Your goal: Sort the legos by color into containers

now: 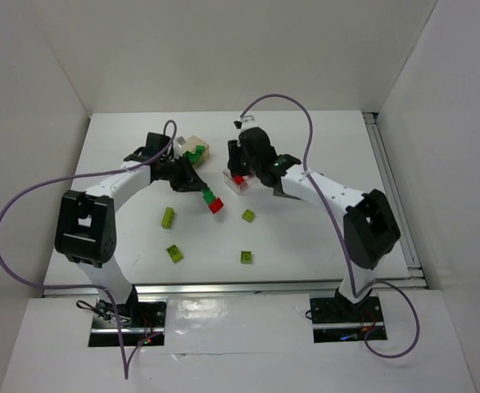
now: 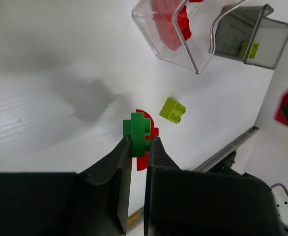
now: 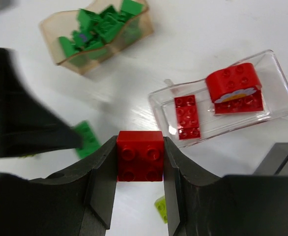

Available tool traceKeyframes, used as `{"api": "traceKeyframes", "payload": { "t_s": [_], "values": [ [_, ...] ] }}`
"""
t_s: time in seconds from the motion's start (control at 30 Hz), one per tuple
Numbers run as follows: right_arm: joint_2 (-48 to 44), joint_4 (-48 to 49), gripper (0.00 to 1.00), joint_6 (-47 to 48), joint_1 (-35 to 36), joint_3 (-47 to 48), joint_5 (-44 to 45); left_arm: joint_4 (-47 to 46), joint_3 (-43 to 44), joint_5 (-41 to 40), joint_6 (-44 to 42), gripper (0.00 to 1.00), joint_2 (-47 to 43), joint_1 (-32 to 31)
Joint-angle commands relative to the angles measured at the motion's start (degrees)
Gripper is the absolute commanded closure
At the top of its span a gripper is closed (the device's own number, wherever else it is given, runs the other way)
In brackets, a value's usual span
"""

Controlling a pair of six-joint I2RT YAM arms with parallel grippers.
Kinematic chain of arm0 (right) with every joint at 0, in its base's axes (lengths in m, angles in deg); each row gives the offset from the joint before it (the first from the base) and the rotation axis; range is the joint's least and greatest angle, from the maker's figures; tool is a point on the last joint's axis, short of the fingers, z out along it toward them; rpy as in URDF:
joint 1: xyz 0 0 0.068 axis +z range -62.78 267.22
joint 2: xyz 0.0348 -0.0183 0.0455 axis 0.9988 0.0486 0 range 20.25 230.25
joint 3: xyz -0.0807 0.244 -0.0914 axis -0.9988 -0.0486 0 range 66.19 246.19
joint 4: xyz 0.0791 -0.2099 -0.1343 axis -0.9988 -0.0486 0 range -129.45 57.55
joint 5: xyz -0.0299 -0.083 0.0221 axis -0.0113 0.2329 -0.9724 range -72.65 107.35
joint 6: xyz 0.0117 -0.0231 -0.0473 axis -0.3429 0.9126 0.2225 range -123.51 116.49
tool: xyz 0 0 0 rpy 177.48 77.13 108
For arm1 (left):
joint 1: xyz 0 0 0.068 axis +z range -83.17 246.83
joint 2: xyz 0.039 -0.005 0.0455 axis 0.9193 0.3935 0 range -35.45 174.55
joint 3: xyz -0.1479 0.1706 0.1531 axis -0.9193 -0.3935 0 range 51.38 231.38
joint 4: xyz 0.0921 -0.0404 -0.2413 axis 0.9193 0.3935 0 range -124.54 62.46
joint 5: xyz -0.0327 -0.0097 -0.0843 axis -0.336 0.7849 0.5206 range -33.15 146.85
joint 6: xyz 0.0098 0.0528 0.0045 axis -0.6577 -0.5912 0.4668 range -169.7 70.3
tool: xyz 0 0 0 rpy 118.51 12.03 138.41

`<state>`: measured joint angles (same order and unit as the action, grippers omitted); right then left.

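Note:
My left gripper (image 2: 138, 140) is shut on a dark green lego (image 2: 137, 129); a red piece (image 2: 152, 132) shows right behind it, and I cannot tell whether the two are joined. In the top view this gripper (image 1: 201, 187) is left of centre, with the green lego (image 1: 210, 195) and the red piece (image 1: 216, 205) at its tip. My right gripper (image 3: 139, 140) is shut on a red 2x2 lego (image 3: 139, 156), close beside the clear tray (image 3: 205, 118), which holds red legos. The tan tray (image 3: 70, 59) holds several green legos. The smoky grey tray (image 2: 269, 44) holds a yellow-green lego (image 2: 249, 49).
Several yellow-green legos lie loose on the table: one at the left (image 1: 168, 217), one nearer the front (image 1: 174, 253), one mid-table (image 1: 248, 215) and one in front of it (image 1: 246, 257). The two grippers are close together near the trays. A metal rail (image 1: 224, 284) runs along the near edge.

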<state>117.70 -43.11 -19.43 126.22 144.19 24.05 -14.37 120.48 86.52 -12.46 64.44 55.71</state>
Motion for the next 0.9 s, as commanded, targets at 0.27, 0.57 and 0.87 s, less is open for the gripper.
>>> {"api": "traceKeyframes", "payload": {
  "t_s": [0.27,0.57,0.87],
  "values": [
    [12.0,0.8,0.48,-2.8,-3.4,7.4,6.2,4.6,1.5,-3.0,-3.0,1.0,-8.0,4.0],
    [7.3,0.1,0.17,-1.2,-3.4,5.5,6.5,5.7,3.1,-2.4,-3.5,1.0,-8.5,4.0],
    [11.1,1.3,0.4,0.8,-4.5,6.8,1.6,5.7,4.2,-1.9,-3.5,1.0,-7.3,4.0]
  ]
}}
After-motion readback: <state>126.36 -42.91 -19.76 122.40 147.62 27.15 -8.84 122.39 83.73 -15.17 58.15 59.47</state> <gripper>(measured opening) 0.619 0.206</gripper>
